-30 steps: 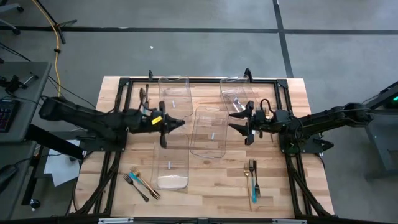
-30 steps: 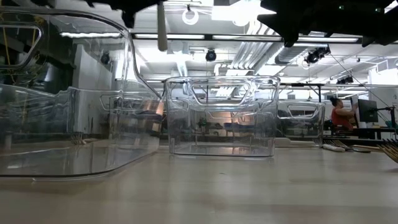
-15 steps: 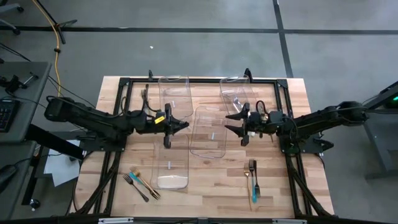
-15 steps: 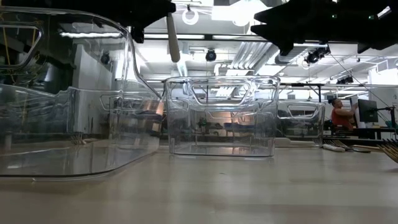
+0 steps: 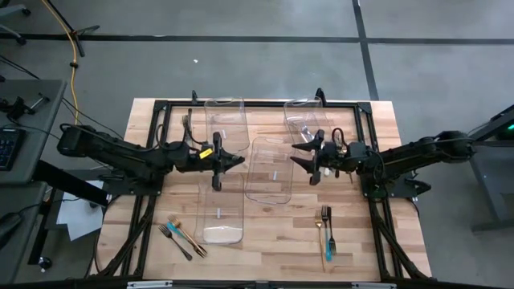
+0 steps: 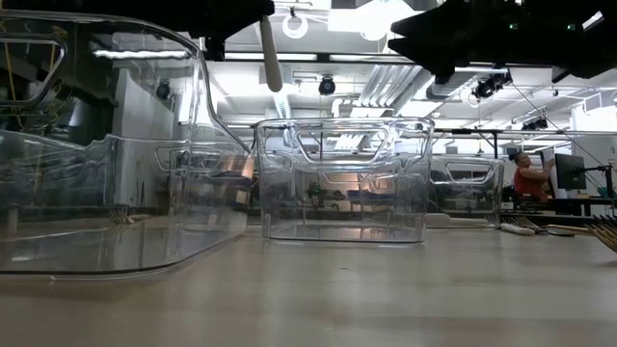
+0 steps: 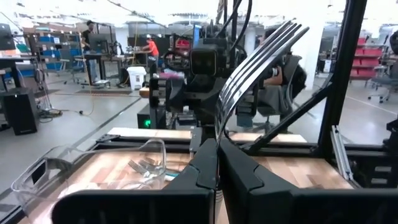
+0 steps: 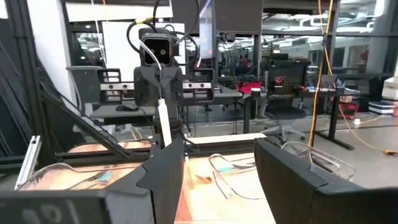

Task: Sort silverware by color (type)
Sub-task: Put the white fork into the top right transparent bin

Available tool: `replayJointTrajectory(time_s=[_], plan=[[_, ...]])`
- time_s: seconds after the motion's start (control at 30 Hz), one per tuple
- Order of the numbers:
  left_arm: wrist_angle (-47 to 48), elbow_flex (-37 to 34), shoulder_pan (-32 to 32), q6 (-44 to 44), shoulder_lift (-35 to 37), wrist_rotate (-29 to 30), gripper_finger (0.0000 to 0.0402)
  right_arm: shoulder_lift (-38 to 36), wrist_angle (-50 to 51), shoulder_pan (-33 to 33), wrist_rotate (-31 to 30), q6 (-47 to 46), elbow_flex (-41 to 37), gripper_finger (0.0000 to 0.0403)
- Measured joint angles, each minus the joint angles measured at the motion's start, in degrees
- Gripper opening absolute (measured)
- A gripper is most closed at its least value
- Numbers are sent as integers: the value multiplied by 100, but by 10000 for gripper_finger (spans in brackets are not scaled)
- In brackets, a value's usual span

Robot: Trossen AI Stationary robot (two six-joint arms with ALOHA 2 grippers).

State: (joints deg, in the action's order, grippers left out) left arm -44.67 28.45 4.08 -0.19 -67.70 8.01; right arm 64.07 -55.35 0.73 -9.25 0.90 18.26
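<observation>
Left pincer (image 5: 229, 160) clenched on silver fork (image 7: 258, 68); right pincer (image 5: 303, 164) released, empty. Fork best lowered level into clear bin (image 5: 270, 170) before release.

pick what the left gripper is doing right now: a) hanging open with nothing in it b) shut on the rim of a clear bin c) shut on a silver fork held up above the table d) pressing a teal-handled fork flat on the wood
c: in the left wrist view the left gripper is shut on a silver fork whose tines stick up, well above the table.
</observation>
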Motion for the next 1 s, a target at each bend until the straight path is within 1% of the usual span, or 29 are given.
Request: replayJointTrajectory(time_s=[0.1,0.17,0.3,0.43,0.47,0.6,0.67,1.0], plan=[[-513,7,0,-12,-286,0,0,104,121,0,-176,-324,76,193],[-762,33,-8,-14,-556,0,0,264,363,0,-191,-359,230,193],[-803,308,-84,-44,-1010,-7,0,868,799,1,38,-367,754,193],[-778,566,-139,-63,-1366,-299,0,1548,1056,2,180,-396,1334,193],[-770,592,-143,-63,-1407,-326,0,1688,1057,0,231,-396,1469,193],[-749,633,-144,-59,-1487,-328,0,2007,1053,5,870,-444,1790,193],[-783,632,-144,-60,-1486,-331,0,2126,1139,7,1097,-542,1895,193],[-816,632,-144,-112,-1484,-546,0,2700,1218,7,1150,-640,2327,192]])
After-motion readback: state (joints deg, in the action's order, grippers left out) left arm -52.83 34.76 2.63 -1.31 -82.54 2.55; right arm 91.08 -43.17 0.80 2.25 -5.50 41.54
